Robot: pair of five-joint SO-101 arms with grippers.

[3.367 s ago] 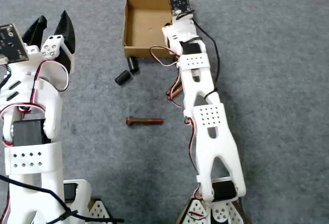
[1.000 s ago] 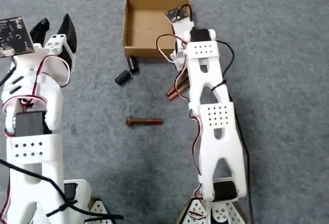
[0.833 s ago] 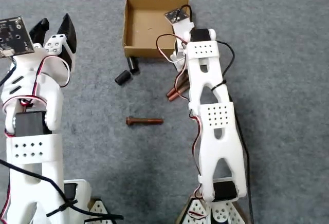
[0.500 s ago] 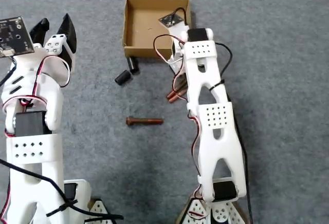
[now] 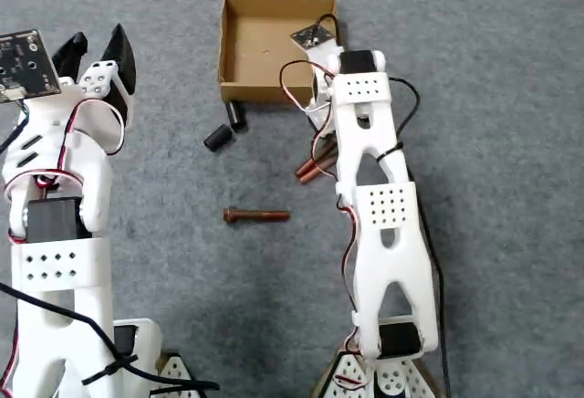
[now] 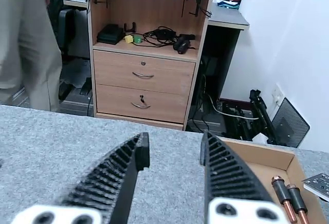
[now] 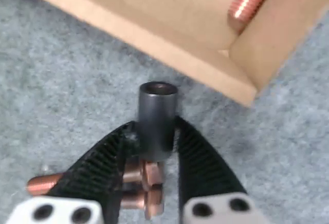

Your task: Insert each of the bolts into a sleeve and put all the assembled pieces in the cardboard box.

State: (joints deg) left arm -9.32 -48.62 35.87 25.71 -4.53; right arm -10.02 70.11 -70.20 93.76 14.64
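Cardboard box (image 5: 260, 47) holds bolts (image 6: 297, 203); right hand (image 7: 154, 127) grips sleeve (image 7: 158, 108); left hand (image 6: 175, 143) part open.

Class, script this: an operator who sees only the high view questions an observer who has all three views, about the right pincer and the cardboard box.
Operator: Is the right pincer holding anything?
Observer: Yes, a black sleeve is clamped between its fingers.
Operator: Is anything in the cardboard box?
Observer: Two copper bolts lie side by side near one wall.
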